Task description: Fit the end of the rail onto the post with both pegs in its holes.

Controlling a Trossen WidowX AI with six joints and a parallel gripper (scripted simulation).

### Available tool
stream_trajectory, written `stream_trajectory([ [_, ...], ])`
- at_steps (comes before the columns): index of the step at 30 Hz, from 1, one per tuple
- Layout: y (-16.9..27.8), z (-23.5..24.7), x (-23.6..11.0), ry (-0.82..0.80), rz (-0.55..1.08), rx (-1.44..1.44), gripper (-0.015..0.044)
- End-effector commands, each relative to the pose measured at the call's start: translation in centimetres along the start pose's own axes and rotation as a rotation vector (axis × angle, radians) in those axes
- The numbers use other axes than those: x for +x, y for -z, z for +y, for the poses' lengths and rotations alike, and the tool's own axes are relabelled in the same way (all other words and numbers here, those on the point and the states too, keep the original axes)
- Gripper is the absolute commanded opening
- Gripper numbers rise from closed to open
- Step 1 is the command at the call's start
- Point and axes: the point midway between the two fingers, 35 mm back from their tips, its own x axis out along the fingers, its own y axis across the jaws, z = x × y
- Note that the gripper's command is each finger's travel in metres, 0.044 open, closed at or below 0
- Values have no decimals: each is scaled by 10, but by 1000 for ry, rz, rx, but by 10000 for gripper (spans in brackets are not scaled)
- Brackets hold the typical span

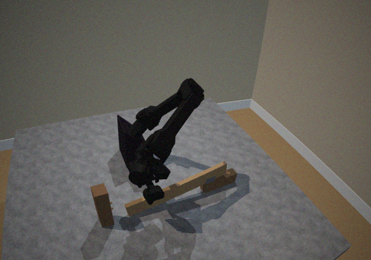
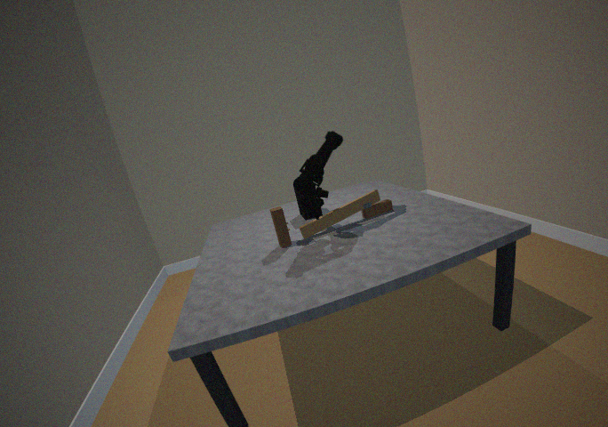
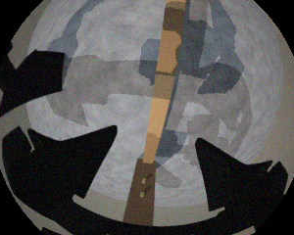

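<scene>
The light wooden rail (image 1: 192, 181) (image 2: 340, 214) (image 3: 159, 115) slopes down from the bracket on the low footboard block (image 1: 219, 184) (image 2: 378, 209) to the table. Its near end is a short gap from the upright post (image 1: 103, 209) (image 2: 280, 227) (image 3: 137, 208). Two pegs (image 1: 111, 205) (image 3: 143, 187) stick out of the post towards the rail, above its lowered end. My gripper (image 1: 145, 195) (image 2: 318, 217) (image 3: 158, 136) is open and empty, low over the rail's near half. The rail runs between its spread fingers in the wrist view; one finger hides part of it in the top view. The rail's holes are hidden.
The grey table (image 1: 53, 159) (image 2: 244, 296) carries everything. The black arm base (image 1: 124, 137) stands behind the rail and post. The arm (image 1: 179, 119) (image 2: 315, 165) arches over from behind. Shadows lie around the rail and in front of it.
</scene>
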Motion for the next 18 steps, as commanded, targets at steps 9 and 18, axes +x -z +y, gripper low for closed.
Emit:
stream_trajectory([
  [9, 0, 1, 23, -5, -8, 6, 440],
  [18, -1, 1, 37, -5, -8, 7, 440],
])
